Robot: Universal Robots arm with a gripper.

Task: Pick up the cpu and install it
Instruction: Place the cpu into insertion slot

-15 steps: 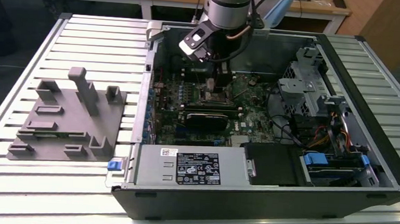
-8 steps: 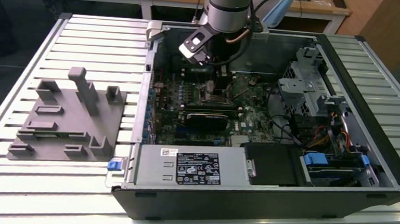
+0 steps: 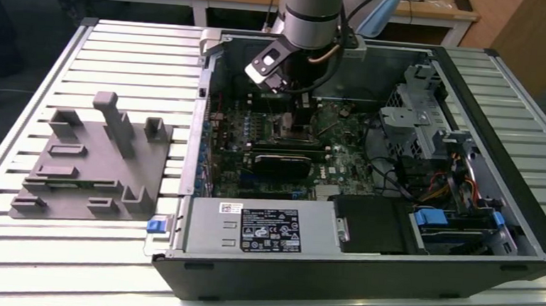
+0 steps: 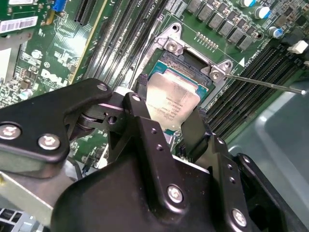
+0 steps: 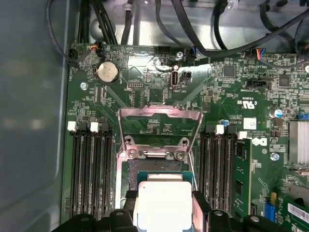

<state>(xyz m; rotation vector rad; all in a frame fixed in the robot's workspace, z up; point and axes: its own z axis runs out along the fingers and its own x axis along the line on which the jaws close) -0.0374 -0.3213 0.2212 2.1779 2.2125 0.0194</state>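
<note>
The cpu [image 4: 175, 102], a thin square chip with a shiny silver top, sits between my gripper's [image 4: 168, 116] two black fingers [image 4: 138, 107], which press on its opposite edges. It hangs low over the open motherboard socket [image 4: 187, 62], partly covering it; whether it rests in the socket I cannot tell. In the first wrist view the cpu [image 5: 164, 203] is just below the raised metal load plate [image 5: 159, 120]. In the exterior view the gripper [image 3: 299, 125] reaches down into the open computer case [image 3: 361, 272].
Memory slots [image 5: 89, 169] run along both sides of the socket, and a thin retention lever [image 4: 263, 83] sticks out beside it. A black block [image 3: 287, 161] lies near the socket. A grey fixture tray [image 3: 92, 163] sits on the table at the exterior view's left.
</note>
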